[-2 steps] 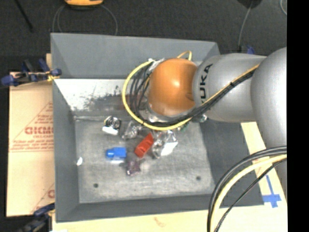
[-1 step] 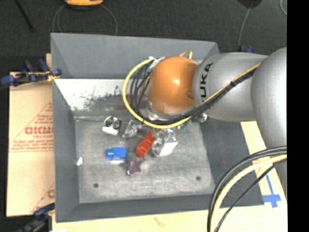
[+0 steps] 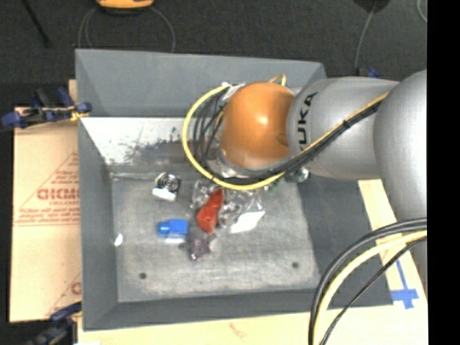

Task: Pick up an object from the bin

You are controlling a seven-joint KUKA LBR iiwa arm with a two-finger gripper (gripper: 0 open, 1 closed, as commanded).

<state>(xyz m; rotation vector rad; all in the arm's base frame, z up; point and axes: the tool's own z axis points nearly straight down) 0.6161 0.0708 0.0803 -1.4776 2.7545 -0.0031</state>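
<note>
My gripper (image 3: 224,181) hangs low over the middle of the bin, mostly hidden under the arm's orange dome. Directly below it lies a red elongated piece (image 3: 210,213), tilted, with its upper end reaching up to the gripper. To its right, touching it, is a white flat piece (image 3: 246,223). A small dark purplish thing (image 3: 199,247) sits just below the red piece. Left of it rests a blue block (image 3: 172,228).
A small silver and black thing (image 3: 166,185) lies toward the back left of the floor, and a tiny white scrap (image 3: 118,240) near the left wall. The arm and its looped cables cover the bin's back right.
</note>
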